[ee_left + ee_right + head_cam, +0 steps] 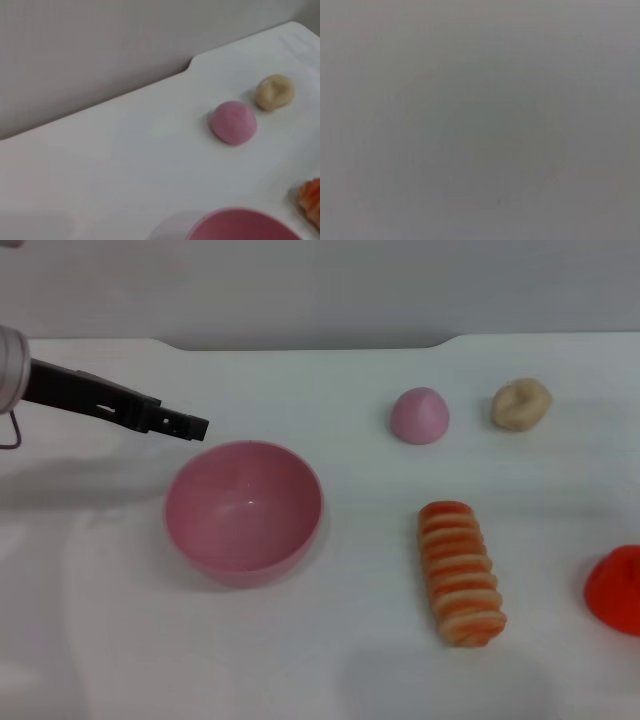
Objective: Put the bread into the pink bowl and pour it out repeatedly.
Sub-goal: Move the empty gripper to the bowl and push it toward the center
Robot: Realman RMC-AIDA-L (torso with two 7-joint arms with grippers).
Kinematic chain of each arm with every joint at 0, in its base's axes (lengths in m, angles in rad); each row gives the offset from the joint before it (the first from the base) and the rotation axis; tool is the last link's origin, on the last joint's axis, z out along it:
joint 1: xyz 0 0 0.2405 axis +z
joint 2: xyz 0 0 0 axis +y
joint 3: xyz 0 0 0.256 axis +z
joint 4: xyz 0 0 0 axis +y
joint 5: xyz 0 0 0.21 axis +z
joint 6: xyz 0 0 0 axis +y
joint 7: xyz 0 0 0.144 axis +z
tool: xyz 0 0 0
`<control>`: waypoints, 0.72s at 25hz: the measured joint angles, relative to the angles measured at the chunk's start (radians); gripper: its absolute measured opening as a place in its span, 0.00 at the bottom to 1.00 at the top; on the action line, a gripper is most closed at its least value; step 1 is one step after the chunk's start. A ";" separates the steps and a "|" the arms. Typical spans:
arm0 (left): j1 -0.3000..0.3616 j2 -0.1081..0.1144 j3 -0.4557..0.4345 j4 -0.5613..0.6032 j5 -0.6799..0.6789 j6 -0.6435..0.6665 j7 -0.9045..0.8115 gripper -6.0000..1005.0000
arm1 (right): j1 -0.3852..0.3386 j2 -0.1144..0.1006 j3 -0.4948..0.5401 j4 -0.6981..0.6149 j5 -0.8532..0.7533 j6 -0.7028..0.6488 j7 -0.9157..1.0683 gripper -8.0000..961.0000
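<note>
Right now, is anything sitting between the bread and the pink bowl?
No. Only bare white table lies between the bread and the pink bowl. The small pink dome and beige bun sit farther back.

Left arm (12, 365): silver-grey cylindrical wrist segment showing at 9 o'clock in the head view, a thin reddish cable loop hanging beneath it. Left gripper (185, 426): matte black, long and narrow, stepping down in blocky sections toward a squared tip; small notches and recesses showing along its side. No markings legible. Right arm: not showing in any view.
</note>
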 joint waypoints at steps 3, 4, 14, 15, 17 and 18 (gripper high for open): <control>0.004 -0.017 -0.003 -0.002 0.006 -0.030 -0.005 0.82 | -0.006 0.000 0.000 0.000 -0.001 0.000 0.000 0.73; 0.006 -0.020 -0.002 -0.005 0.007 -0.039 -0.007 0.82 | -0.009 0.001 0.000 0.000 -0.001 0.000 0.001 0.73; 0.009 -0.030 0.029 -0.112 0.010 -0.131 -0.008 0.82 | -0.029 0.002 -0.001 0.000 -0.001 0.002 0.005 0.73; 0.012 -0.032 0.030 -0.131 0.010 -0.148 -0.008 0.82 | -0.031 0.003 -0.001 0.000 -0.001 0.003 0.005 0.73; 0.013 -0.033 0.032 -0.141 0.010 -0.158 -0.008 0.82 | -0.036 0.003 -0.001 0.000 -0.001 0.003 0.005 0.73; 0.015 -0.033 0.035 -0.147 0.010 -0.165 -0.008 0.82 | -0.038 0.003 -0.001 0.000 -0.001 0.005 0.005 0.73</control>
